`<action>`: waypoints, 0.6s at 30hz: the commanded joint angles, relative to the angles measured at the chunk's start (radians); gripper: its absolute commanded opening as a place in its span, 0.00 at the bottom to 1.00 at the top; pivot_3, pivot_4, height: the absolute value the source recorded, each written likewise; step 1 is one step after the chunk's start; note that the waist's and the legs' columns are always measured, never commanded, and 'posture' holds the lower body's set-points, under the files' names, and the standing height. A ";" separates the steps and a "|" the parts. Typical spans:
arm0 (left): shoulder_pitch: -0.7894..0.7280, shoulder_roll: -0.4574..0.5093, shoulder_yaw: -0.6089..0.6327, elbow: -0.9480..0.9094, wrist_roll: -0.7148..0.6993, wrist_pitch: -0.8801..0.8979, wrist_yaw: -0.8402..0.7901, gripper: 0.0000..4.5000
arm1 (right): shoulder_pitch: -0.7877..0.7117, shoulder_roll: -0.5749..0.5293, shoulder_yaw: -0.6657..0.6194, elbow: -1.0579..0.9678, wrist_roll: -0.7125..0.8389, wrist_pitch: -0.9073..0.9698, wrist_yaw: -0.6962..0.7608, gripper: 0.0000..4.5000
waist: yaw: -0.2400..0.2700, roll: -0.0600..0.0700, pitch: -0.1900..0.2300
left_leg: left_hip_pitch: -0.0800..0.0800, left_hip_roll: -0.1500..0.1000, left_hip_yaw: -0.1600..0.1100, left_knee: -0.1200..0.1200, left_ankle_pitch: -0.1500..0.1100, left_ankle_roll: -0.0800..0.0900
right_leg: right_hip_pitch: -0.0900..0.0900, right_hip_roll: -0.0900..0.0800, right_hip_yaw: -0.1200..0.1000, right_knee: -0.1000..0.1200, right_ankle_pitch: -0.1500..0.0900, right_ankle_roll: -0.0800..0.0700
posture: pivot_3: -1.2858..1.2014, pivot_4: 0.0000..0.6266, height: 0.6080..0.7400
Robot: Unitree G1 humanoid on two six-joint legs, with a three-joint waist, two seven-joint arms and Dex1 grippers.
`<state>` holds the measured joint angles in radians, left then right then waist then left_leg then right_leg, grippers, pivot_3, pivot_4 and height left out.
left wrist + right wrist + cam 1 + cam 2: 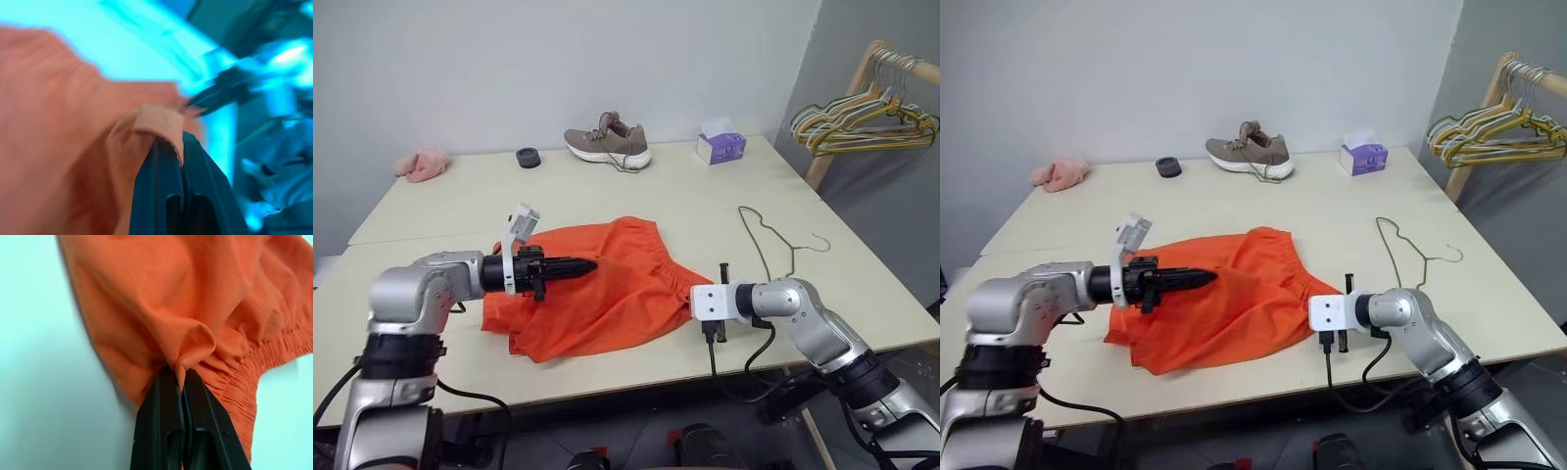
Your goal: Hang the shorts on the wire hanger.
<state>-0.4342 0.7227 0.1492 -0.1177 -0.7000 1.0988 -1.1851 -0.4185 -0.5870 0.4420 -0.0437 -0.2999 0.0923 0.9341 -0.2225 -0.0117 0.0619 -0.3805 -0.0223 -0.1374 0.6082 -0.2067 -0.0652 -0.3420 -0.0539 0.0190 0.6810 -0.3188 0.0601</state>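
bright orange soft fabric shorts [607, 289] lie on the pale surface [460, 206], pinched by both the left gripper [589, 264] and right gripper [182, 382]; thin olive-gold wire hanger [773, 240] nearby.

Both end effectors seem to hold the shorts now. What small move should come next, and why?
Probably lift the shorts a little off the table. The left end effector and right end effector are both shut on folds of fabric, and the hanger lies flat beside the shorts, so they must rise before going over.
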 commanded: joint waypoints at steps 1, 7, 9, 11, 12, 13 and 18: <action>0.076 0.021 0.069 -0.208 -0.162 0.120 0.040 0.00 | -0.018 0.001 -0.037 -0.024 0.011 0.019 -0.011 0.00 | 0.001 0.000 0.000 | 0.000 0.000 0.000 0.000 0.000 0.000 | 0.000 0.000 0.000 0.000 0.000 0.000 | 0.43 0.00 1.00; 0.243 0.024 0.118 -0.354 -0.290 0.179 0.133 0.00 | -0.017 -0.015 -0.040 -0.031 0.033 0.016 0.019 0.00 | 0.006 0.000 0.000 | 0.001 0.000 0.001 0.001 0.000 0.000 | 0.001 0.000 -0.001 0.001 0.000 0.000 | 0.43 0.00 1.00; 0.302 0.026 0.122 -0.392 -0.320 0.183 0.154 0.00 | -0.017 -0.016 -0.041 -0.035 0.038 0.016 0.023 0.00 | 0.009 0.000 0.000 | 0.001 0.000 0.001 0.001 0.000 0.000 | 0.002 0.000 -0.002 0.001 0.000 0.000 | 0.43 0.00 1.00; 0.350 0.019 0.139 -0.402 -0.339 0.178 0.187 0.00 | -0.014 -0.012 -0.043 -0.047 0.053 0.025 0.032 0.00 | 0.010 0.000 0.000 | 0.002 0.000 0.001 0.001 0.000 0.000 | 0.003 0.000 -0.001 0.000 0.000 0.000 | 0.43 0.00 1.00; 0.363 0.017 0.149 -0.398 -0.343 0.169 0.203 0.00 | -0.013 -0.012 -0.043 -0.052 0.061 0.027 0.038 0.00 | 0.011 0.000 0.000 | 0.003 0.000 0.001 0.001 0.000 0.000 | 0.004 0.000 -0.001 0.000 0.000 -0.001 | 0.43 0.00 1.00; 0.370 0.018 0.154 -0.395 -0.348 0.161 0.215 0.00 | -0.013 -0.012 -0.043 -0.056 0.066 0.029 0.041 0.00 | 0.012 0.000 0.000 | 0.003 0.000 0.001 0.001 0.000 0.000 | 0.004 0.000 -0.001 0.000 0.000 -0.001 | 0.43 0.00 1.00; 0.343 0.022 0.260 -0.282 -0.328 0.081 0.298 0.00 | -0.008 -0.025 -0.050 -0.096 0.093 0.062 0.073 0.00 | 0.023 0.000 0.000 | 0.003 0.000 0.001 0.001 0.000 0.000 | 0.003 0.000 -0.002 0.000 0.000 -0.001 | 0.43 0.00 1.00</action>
<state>-0.0628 0.7382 0.3451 -0.4256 -1.0224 1.2185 -0.9137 -0.4178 -0.6019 0.4227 -0.0953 -0.2381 0.1440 0.9851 -0.1997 -0.0115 0.0619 -0.3777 -0.0224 -0.1368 0.6088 -0.2067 -0.0651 -0.3391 -0.0535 0.0170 0.6812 -0.3192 0.0589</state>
